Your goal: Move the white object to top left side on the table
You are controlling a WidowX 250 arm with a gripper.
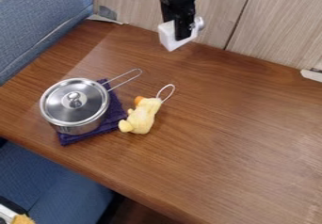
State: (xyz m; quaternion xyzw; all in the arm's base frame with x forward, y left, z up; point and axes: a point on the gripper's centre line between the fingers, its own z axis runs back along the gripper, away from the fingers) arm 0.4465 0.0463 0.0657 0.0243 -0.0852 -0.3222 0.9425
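At the top centre of the camera view hangs the black gripper [182,31], close to the wood panel behind the table's back edge. The white object [168,36], a small block-like piece with a silvery round part on its right, is held at the gripper's lower end. The gripper is shut on it and covers its middle. Its lower tip appears over the back part of the brown wooden table [232,124]; whether it touches the table I cannot tell.
A lidded steel pot [74,103] sits on a dark purple cloth [112,119] at the left. Beside it lies a yellow plush toy [143,117] with a loop. Blue seating [44,18] borders the table's left side.
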